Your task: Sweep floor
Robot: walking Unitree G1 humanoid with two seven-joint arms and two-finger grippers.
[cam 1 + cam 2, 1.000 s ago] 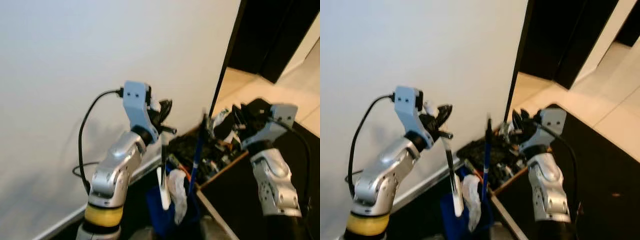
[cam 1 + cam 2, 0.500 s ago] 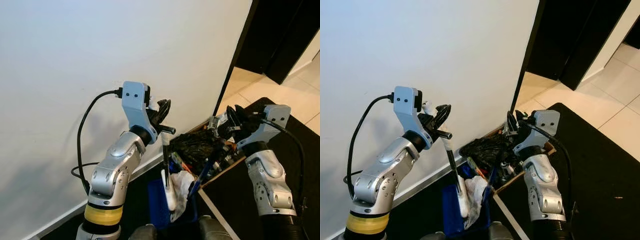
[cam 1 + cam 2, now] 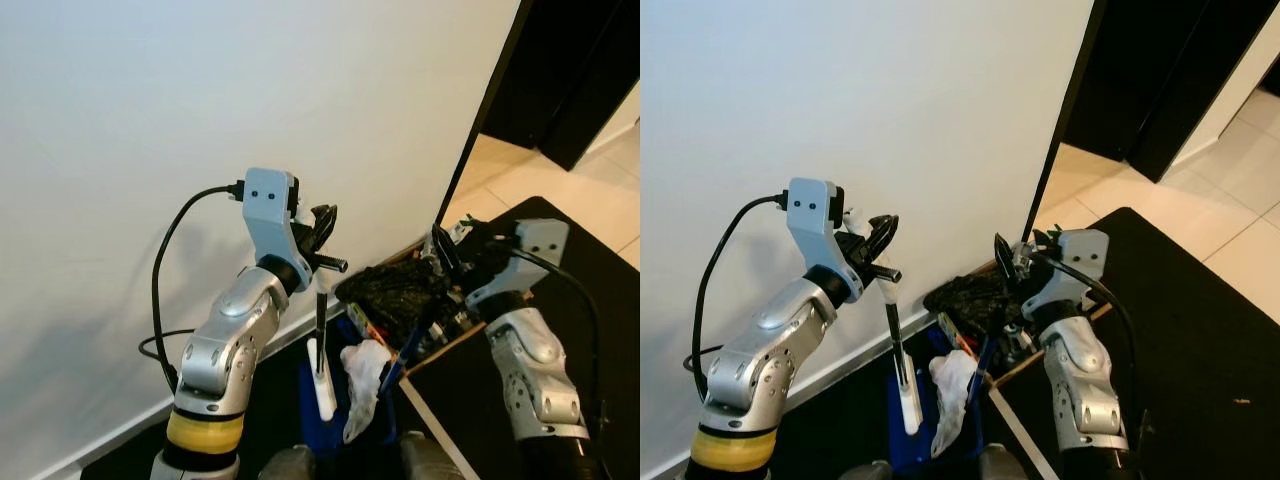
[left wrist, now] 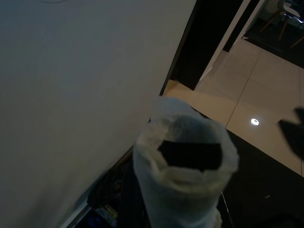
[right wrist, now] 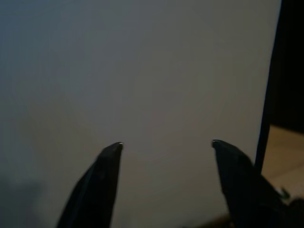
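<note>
Broom: none clearly identified. Two handles stand by the wall: a black stick with a white lower end [image 3: 899, 355], and a blue stick [image 3: 985, 362] leaning beside it.
Location: both sticks rise from a blue bin [image 3: 925, 432] at the foot of the white wall [image 3: 890, 110], next to a box of clutter [image 3: 1025, 350] topped by a black bag [image 3: 970, 292].
Progress: judged as the fetch stage. No sweeping stroke is evident; the tool's working end is not on the dark floor [image 3: 1180, 330].
Remaining: lift the tool clear of the bin, carry it to open floor, then all of the sweeping.
Left arm: raised, elbow bent, forearm angled up toward the wall.
Left gripper [image 3: 880, 240]: at the top of the black stick. Its fingers look clamped on the handle end; the left wrist view shows a white-wrapped handle tip [image 4: 185, 161] close in front of the camera.
Right arm: raised, bent at the elbow, wrist turned toward the wall above the box.
Right gripper [image 3: 1015, 262]: fingers [image 5: 102, 180] spread apart, nothing between them, aimed at bare wall; near the blue stick, not touching it.
Risk (judgement): white cloth [image 3: 952, 390] draped in the bin could snag on the stick.
</note>
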